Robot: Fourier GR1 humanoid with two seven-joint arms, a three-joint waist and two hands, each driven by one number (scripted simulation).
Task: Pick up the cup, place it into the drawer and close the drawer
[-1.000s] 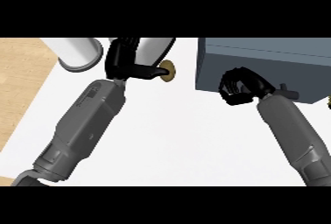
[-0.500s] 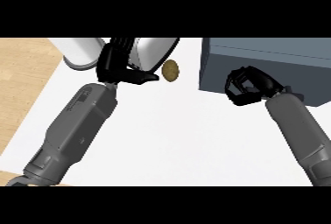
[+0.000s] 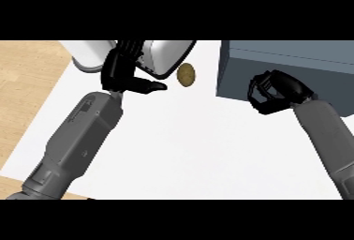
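By white cup (image 3: 166, 55), left hand (image 3: 123, 75) open and empty; right hand (image 3: 276, 91) curled empty.

The left hand (image 3: 128, 75) is at the upper left, fingers stretched out, with the grey forearm stretched up from the lower edge. The right hand (image 3: 276, 91) is at the right, fingers curled inward.

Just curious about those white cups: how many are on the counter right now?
2: one white cup beyond the left hand, top centre; another at its left, top edge. More may be hidden.
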